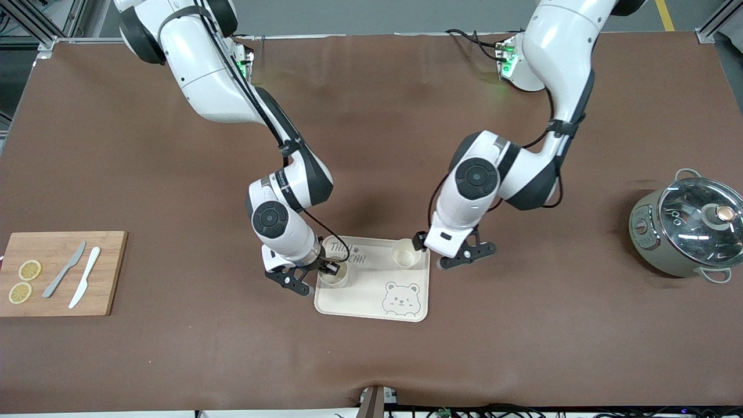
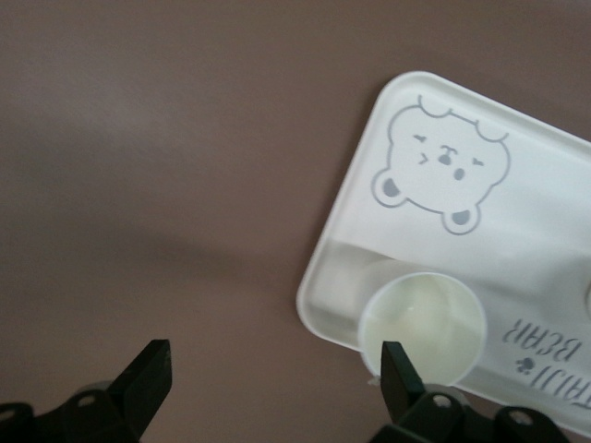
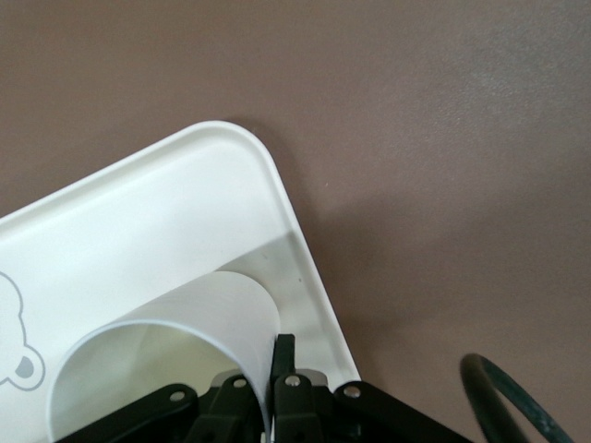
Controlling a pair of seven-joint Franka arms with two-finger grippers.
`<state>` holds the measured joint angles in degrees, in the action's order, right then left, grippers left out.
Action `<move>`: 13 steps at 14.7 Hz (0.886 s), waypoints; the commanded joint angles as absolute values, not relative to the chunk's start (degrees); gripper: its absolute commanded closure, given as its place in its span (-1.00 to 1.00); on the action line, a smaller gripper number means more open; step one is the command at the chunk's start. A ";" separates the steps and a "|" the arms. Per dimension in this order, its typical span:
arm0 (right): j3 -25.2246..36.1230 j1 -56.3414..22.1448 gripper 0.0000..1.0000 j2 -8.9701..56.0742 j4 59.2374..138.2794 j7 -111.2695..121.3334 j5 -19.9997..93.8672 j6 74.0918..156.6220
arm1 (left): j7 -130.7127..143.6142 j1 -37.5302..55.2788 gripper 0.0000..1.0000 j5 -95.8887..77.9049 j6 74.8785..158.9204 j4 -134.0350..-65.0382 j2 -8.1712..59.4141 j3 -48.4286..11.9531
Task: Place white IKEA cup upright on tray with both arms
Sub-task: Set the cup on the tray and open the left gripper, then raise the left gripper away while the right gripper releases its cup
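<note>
A brown mat (image 1: 371,360) covers the table. On the tray (image 1: 371,296), the right gripper (image 1: 332,268) clamps one cup's (image 1: 334,277) rim; the left gripper (image 1: 419,244), spread apart, stands beside another cup (image 1: 405,253).

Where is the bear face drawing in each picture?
Front view: the bear face drawing is on the tray, at the corner nearest the camera, toward the left arm's end.
Left wrist view: the bear face shows whole, on the tray.
Right wrist view: only an ear and a bit of its outline show at the picture's edge.
Shared landmark: the cream tray.
</note>
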<state>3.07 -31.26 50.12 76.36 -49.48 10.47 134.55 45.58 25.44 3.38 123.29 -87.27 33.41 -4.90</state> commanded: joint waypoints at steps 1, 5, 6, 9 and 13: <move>3.60 -31.90 1.00 51.33 74.79 -50.71 10.55 135.43 | 34.41 20.23 -1.00 3.78 117.18 -88.15 28.40 -5.27; 3.60 -31.99 0.75 51.33 74.88 -50.63 10.55 135.53 | 21.56 13.64 -1.00 3.60 112.33 -88.15 25.14 -5.54; 3.60 -31.99 0.39 51.33 74.88 -50.63 10.55 135.44 | 17.97 11.80 -1.00 2.99 111.72 -88.15 24.96 -5.71; 3.60 -31.99 -0.80 51.33 74.97 -50.63 10.55 135.44 | 6.88 6.96 -1.00 0.01 111.09 -88.15 23.73 -5.54; 3.60 -31.99 -1.00 51.33 75.06 -50.19 10.28 135.44 | 5.01 3.70 -1.00 0.00 111.18 -88.07 22.41 -5.54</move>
<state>3.08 -31.40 50.32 76.36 -49.49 10.43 135.27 5.98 4.65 0.69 111.94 -87.15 24.34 -5.02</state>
